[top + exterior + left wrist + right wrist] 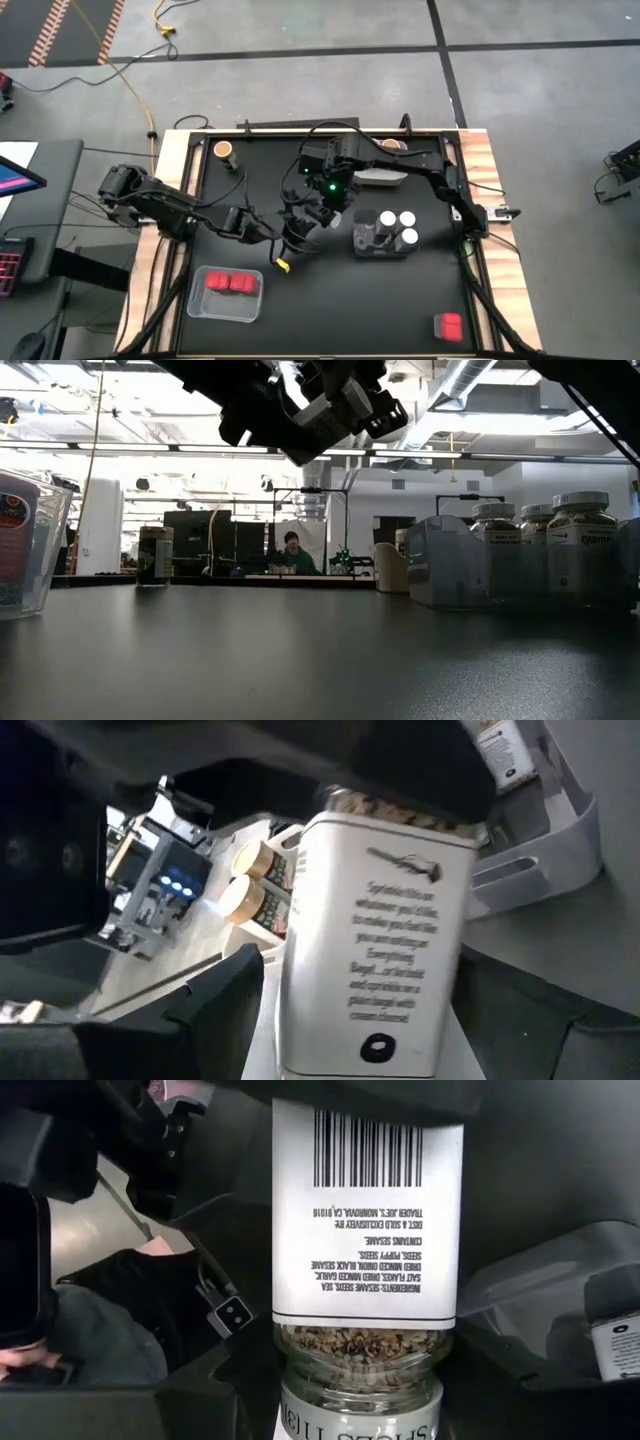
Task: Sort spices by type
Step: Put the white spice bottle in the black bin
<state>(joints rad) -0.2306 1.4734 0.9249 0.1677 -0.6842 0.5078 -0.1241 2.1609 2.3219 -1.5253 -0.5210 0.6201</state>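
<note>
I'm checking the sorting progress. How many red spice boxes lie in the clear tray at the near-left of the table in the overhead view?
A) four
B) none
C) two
C: the overhead view shows two red boxes side by side in the clear tray, while one more red box sits apart at the table's near-right corner.
</note>
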